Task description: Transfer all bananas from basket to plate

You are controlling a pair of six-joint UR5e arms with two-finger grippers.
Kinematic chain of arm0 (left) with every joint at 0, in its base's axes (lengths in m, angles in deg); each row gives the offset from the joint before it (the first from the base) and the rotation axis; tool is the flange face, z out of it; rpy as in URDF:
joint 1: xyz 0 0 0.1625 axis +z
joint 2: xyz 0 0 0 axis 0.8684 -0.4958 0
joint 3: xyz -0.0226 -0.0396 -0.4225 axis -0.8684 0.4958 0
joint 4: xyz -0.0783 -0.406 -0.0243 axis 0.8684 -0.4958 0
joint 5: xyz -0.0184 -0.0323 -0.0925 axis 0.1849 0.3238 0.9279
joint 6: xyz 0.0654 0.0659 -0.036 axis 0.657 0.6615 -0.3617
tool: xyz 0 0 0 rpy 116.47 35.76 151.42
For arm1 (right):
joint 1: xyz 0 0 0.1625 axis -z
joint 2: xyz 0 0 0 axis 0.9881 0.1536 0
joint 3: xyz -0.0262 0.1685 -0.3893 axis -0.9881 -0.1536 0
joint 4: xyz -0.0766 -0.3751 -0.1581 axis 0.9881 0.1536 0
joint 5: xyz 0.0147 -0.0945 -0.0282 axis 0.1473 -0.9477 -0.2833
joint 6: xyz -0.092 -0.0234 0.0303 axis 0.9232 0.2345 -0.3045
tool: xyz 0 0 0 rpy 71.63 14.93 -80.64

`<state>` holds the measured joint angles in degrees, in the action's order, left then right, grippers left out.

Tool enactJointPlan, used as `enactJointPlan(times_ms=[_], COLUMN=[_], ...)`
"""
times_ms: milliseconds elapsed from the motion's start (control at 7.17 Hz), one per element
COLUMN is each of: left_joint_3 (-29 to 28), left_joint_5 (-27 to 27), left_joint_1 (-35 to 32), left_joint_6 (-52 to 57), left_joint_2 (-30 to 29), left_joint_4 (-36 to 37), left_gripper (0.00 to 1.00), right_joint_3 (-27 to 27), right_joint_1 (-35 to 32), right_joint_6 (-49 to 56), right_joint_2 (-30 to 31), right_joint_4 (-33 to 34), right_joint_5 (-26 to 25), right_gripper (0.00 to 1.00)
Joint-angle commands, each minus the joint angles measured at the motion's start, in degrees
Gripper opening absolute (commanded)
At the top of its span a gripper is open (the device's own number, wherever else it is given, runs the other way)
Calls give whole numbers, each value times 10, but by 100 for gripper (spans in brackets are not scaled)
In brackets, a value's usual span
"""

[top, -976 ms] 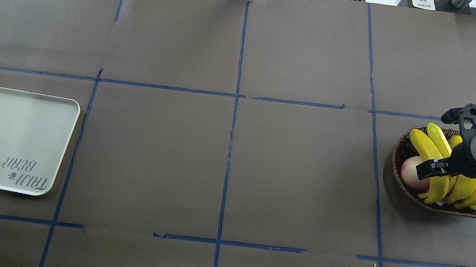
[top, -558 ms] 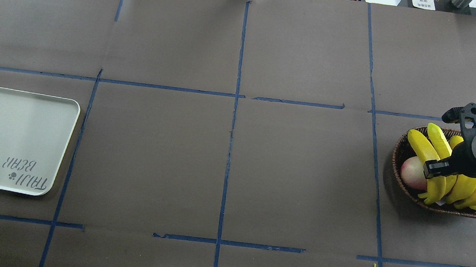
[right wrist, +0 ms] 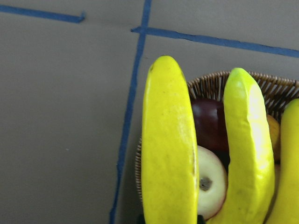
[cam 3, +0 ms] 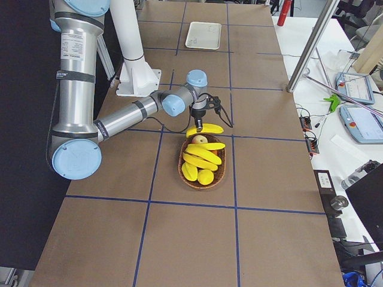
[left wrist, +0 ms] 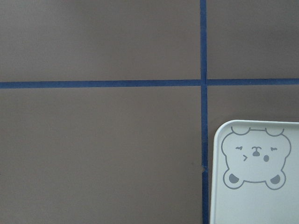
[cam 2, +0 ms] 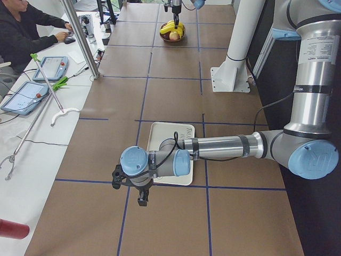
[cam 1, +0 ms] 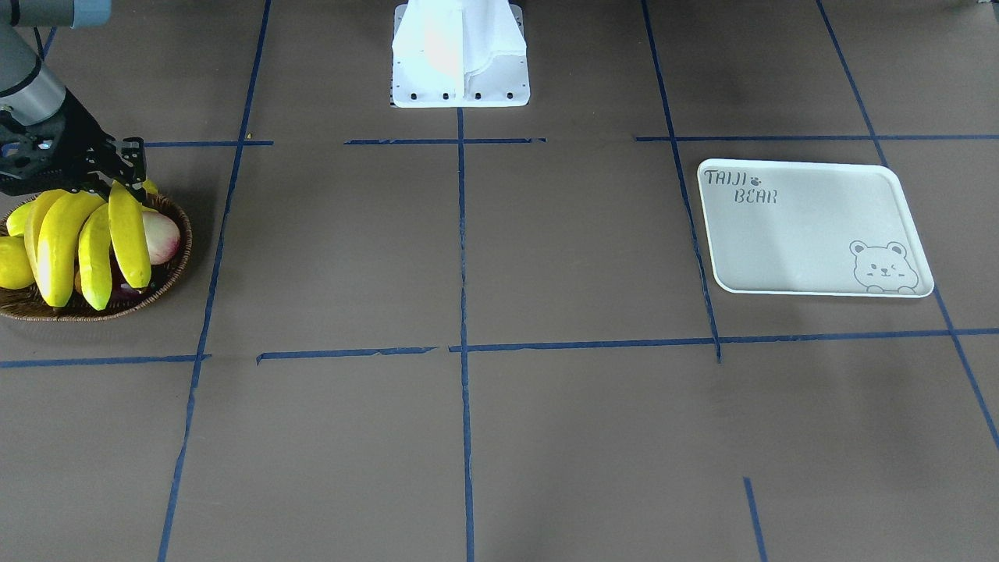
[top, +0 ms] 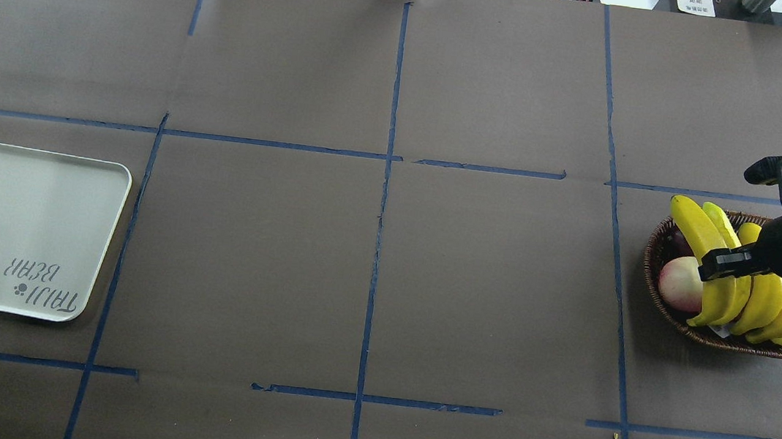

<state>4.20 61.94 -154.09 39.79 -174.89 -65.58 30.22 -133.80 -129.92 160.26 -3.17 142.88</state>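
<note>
The wicker basket (top: 736,345) sits at the table's right end, with several yellow bananas (top: 767,307) lying across it. My right gripper (top: 725,262) is shut on one banana (top: 699,229) and holds it just above the basket's left side. That banana also shows in the exterior right view (cam 3: 204,129) and fills the right wrist view (right wrist: 168,149). The white plate (top: 14,228) lies empty at the far left. My left gripper (cam 2: 141,198) hangs beside the plate (cam 2: 160,140); I cannot tell whether it is open or shut.
A pink-white peach (top: 677,283) and a dark red fruit (right wrist: 210,121) lie in the basket under the bananas, and a plump yellow fruit (cam 1: 12,261) sits at its edge. Blue tape lines cross the brown table. The robot base (cam 1: 459,55) stands mid-table.
My right gripper has shut on the leftmost banana and raised it a little, its far end now higher. The arm has barely moved sideways. The plate is unchanged.
</note>
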Motion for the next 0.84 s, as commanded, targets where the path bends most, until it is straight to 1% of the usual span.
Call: enactJointPlan(times_ms=[0,139,279,418,558,697], left_joint_3=[11,16,19,25,26,23], left_joint_5=[-1,-2,0,4,20,22], left_joint_1=[17,47,73,102,139,175], left_joint_6=[-67,-136,-245,-362,-498,-601], left_joint_2=[-24,-25,-33,-45,-59,-71], left_joint_4=[-21,-75,-148,-211,-276,-355], left_gripper=[100,100,100,100,100,100], right_joint_3=[0,-26,-37,-43,-47,-47], right_joint_1=[-30,-24,16,61,114,163], right_joint_6=[-126,-229,-321,-401,-461,-490], right_joint_2=[-92,-161,-189,-198,-209,-237], right_joint_4=[-7,-31,-92,-167,-216,-222], right_joint_5=[60,60,30,-41,-107,-159], right_gripper=[1,1,1,1,1,1])
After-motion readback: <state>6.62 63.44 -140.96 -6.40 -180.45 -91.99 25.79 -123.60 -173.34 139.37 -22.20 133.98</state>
